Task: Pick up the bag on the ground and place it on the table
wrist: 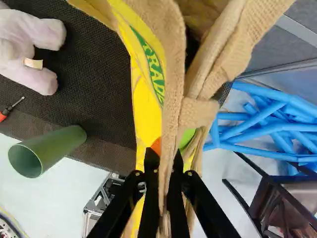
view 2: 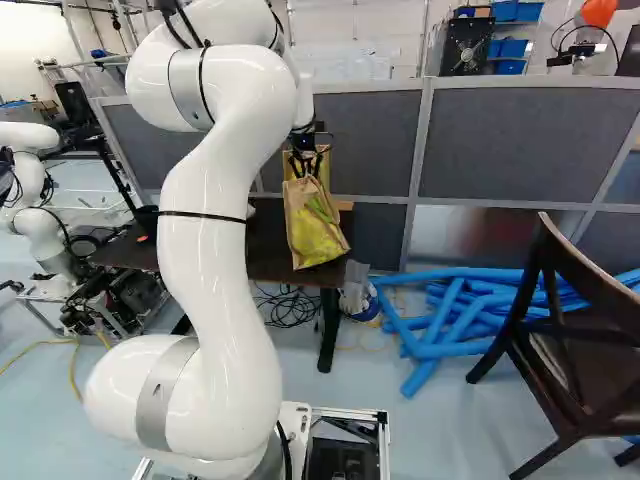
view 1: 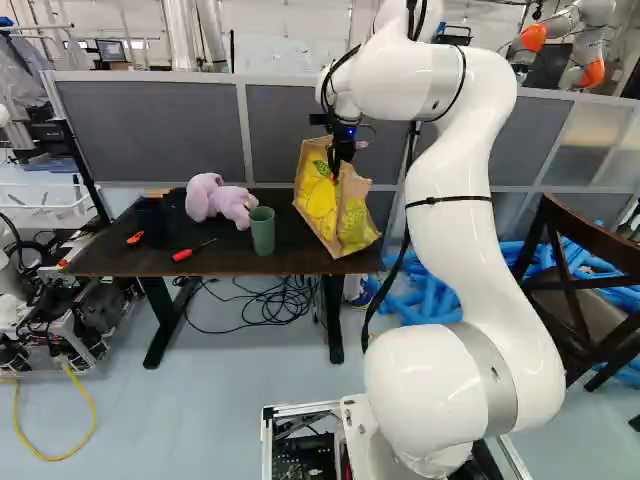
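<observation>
My gripper (view 1: pixel 341 150) is up at the table's right end in the left base view, above the tan and yellow burlap bag (view 1: pixel 335 205). In the wrist view the gripper (wrist: pixel 166 166) is shut on the bag's tan strap, which runs between both fingers, with the yellow side of the bag (wrist: pixel 147 104) beyond. The bag leans at a tilt by the right end of the dark table (view 1: pixel 110 258); whether its bottom rests on the top I cannot tell. The right base view shows the bag (view 2: pixel 313 225) at the table's end too.
A green cup (view 1: pixel 262 231), a purple plush toy (view 1: pixel 220 199) and a red screwdriver (view 1: pixel 190 251) are on the table left of the bag. Blue tubes (view 2: pixel 450 310) and a dark wooden chair (view 2: pixel 560 350) stand to the right. Grey partitions (view 1: pixel 150 130) rise behind. Another robot (view 2: pixel 35 190) is at the left.
</observation>
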Controlling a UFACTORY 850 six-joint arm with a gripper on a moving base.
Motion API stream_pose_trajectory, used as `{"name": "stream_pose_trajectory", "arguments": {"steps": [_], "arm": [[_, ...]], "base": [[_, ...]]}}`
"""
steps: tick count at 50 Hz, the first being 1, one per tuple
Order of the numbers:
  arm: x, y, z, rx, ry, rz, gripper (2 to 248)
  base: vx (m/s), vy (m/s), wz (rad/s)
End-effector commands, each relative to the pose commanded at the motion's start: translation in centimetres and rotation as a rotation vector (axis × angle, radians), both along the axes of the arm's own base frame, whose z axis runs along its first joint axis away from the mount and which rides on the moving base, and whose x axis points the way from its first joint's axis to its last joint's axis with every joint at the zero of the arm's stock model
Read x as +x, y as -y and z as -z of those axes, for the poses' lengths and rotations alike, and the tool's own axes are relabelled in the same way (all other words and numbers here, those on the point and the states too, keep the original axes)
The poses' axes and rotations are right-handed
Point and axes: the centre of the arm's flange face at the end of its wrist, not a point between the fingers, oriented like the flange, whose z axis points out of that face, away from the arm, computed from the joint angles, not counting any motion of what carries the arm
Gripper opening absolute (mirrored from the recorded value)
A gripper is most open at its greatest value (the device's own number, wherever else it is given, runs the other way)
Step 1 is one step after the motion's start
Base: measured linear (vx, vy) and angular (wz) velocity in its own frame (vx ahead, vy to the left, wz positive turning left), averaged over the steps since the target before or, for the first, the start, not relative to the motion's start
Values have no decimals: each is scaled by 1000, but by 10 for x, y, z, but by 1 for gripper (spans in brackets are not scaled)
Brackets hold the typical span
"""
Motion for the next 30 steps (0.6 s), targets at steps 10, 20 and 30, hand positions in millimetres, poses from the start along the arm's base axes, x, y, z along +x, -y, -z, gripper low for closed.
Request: {"name": "stream_pose_trajectory", "arguments": {"steps": [10,20,30], "arm": [[1,0,2,0,-3,0,23],[1,0,2,0,-3,0,50],[1,0,2,0,-3,0,119]], "base": [[0,0,0],[0,0,0],[0,0,0]]}}
